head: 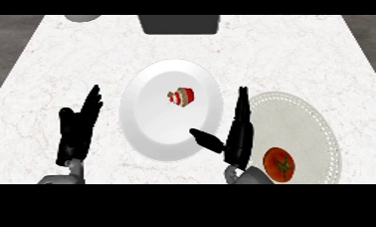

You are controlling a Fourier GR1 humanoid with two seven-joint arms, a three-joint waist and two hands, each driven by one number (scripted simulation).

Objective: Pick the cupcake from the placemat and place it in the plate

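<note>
- Listing first the cupcake [181,97]: we find it lying on the plate [147,121], a little above the plate's middle, apparently tipped on its side, touched by neither hand.
- Plate: white, round, set on the counter [81,56] between our two hands, just left of the placemat [316,116].
- Placemat: pale, round, with a beaded rim; it carries no cupcake now, only a tomato [279,164] near its lower edge.
- Right hand [239,131]: released, fingers straight and pointing up the view, thumb stretched left over the plate's lower right rim; it holds nothing.
- Left hand [77,129]: released too, fingers straight, resting left of the plate, holding nothing.
- Progress, as we judge it: the pick and the placing look done, since the cupcake sits inside the plate and apart from both hands; little seems left beyond drawing the right hand clear.
- Surface: white marbled counter with faint reddish veins, grey floor showing past its left and right edges.
- Far edge: a dark box-like object [179,24] at top centre and part of a grey round thing [82,18] at top left; we cannot tell what either is.
</note>
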